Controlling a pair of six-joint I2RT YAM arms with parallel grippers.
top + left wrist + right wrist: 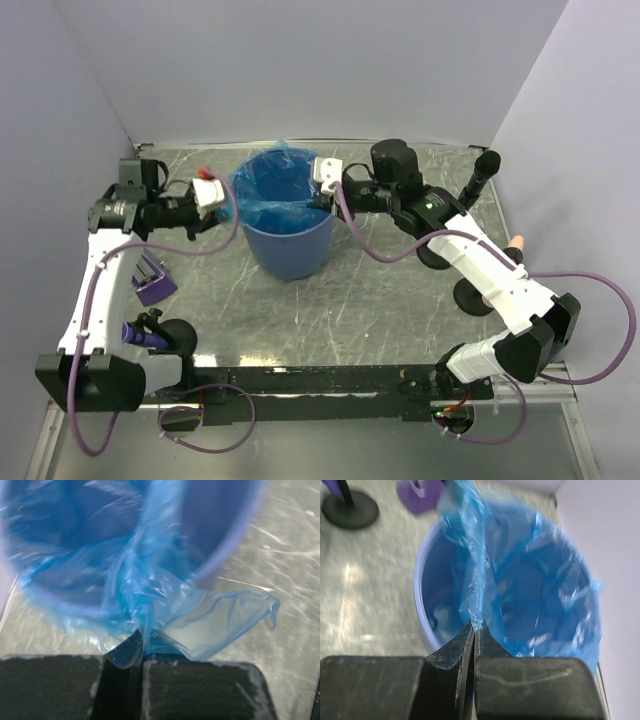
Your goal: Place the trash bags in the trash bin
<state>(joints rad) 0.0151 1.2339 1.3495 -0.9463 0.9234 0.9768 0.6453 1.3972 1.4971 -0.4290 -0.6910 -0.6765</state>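
My left gripper point(142, 652) and right gripper point(474, 630) are each pinched on the trash bag point(270, 192) film, at opposite sides of the trash bin point(292, 252). The bag sits inside, its mouth spanning between them. Rim seating appears incomplete, but the wrist views are blurred.

The trash bag point(285, 195) is thin, translucent blue plastic film, glossy and crinkled, with bright highlights. The trash bin point(292, 255) is smooth plastic in a duller blue, its wall nearly matt. The tabletop point(360, 310) looks like grey veined stone with a soft sheen. The pads point(200, 690) of the left hand point(141, 652) and right hand point(474, 630) are black, matt and grainy.
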